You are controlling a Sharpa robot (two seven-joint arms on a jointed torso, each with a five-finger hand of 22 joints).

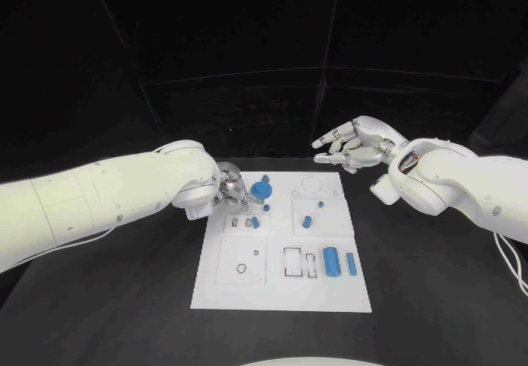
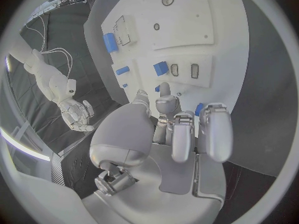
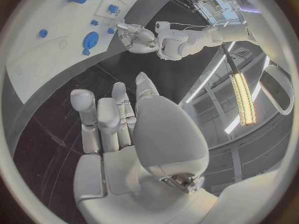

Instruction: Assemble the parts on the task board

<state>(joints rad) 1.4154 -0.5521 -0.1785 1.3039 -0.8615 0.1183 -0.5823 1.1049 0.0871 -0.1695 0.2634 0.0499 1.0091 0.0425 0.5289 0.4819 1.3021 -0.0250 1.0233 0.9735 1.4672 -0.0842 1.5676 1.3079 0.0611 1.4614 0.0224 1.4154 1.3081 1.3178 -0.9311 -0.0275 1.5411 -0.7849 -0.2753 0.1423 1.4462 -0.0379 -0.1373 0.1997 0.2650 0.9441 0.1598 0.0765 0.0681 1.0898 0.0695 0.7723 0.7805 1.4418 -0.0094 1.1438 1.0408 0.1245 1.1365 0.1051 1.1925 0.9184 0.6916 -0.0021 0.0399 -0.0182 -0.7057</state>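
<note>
The white task board [image 1: 281, 293] lies mid-table. At its far left corner a blue gear [image 1: 262, 189] stands on it. My left hand [image 1: 232, 190] is beside the gear with curled fingers at its rim. In the left wrist view the fingers [image 2: 182, 127] hide most of the gear [image 2: 199, 108], so contact is unclear. My right hand [image 1: 352, 149] hovers off the board's far right corner, fingers apart, holding nothing. Other blue parts are a small block [image 1: 254, 223], a short piece [image 1: 307, 223], a thick cylinder [image 1: 331, 262] and a thin pin [image 1: 352, 264].
The board carries empty outlined slots [image 1: 293, 261] and round holes [image 1: 240, 268] on its near half. Black table [image 1: 121, 305] surrounds the board on all sides. In the right wrist view the gear [image 3: 91, 39] and my left hand [image 3: 136, 35] lie past my right hand.
</note>
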